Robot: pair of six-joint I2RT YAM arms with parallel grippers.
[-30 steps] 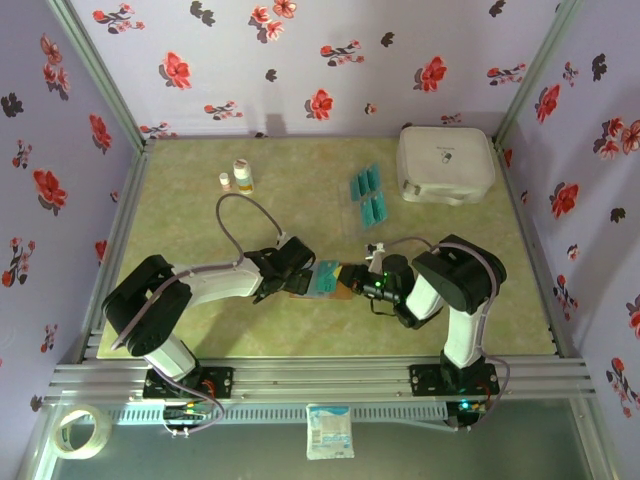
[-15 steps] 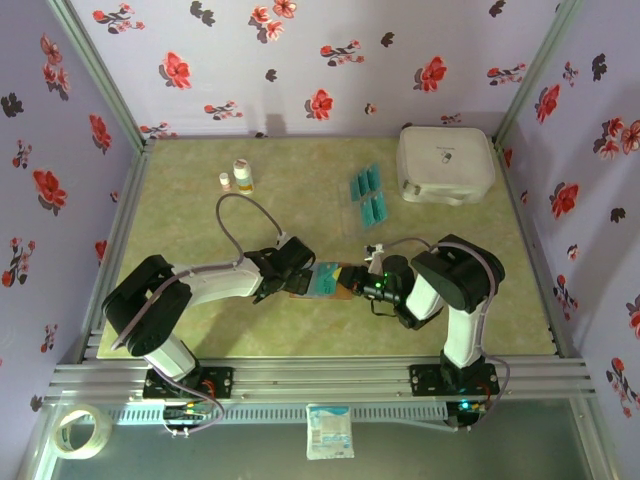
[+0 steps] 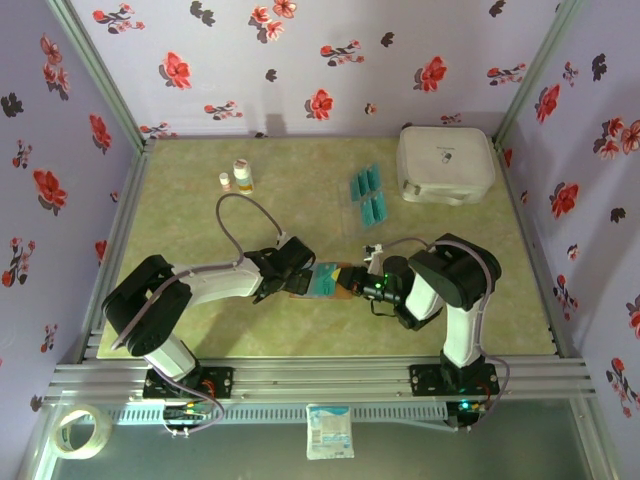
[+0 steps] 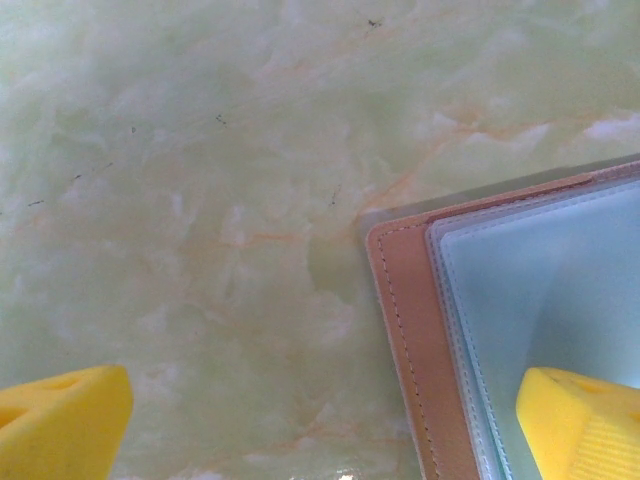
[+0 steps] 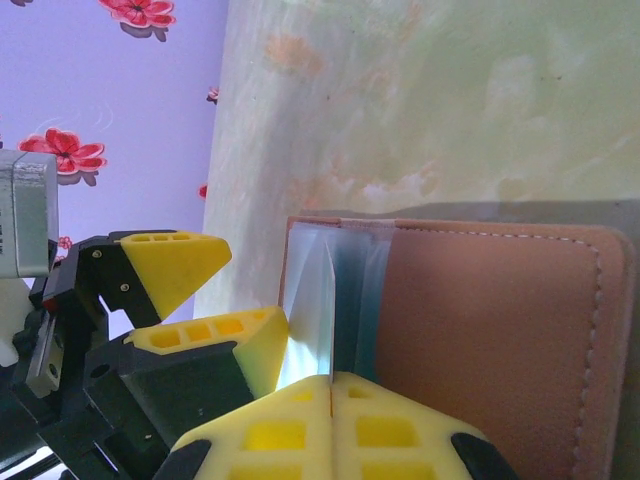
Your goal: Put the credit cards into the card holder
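The card holder (image 3: pixel 326 281) lies open on the table between both grippers, its reddish-brown cover (image 5: pixel 490 340) flat and its grey-blue clear pockets (image 4: pixel 540 290) up. My right gripper (image 5: pixel 330 385) is shut on a thin clear pocket leaf of the holder, which stands on edge above the fingertips. My left gripper (image 4: pixel 320 420) is open at the holder's left corner, with one yellow finger (image 4: pixel 580 420) over the pockets and the other over bare table. Its fingers (image 5: pixel 170 265) also show in the right wrist view. The teal credit cards (image 3: pixel 368 196) lie in a loose group further back on the table.
A large white rounded case (image 3: pixel 445 163) sits at the back right. Two small bottles (image 3: pixel 240 177) stand at the back left. Floral walls and a metal frame close in the green marbled table (image 3: pixel 200 230). A tape roll (image 3: pixel 80 432) lies off the table's front left.
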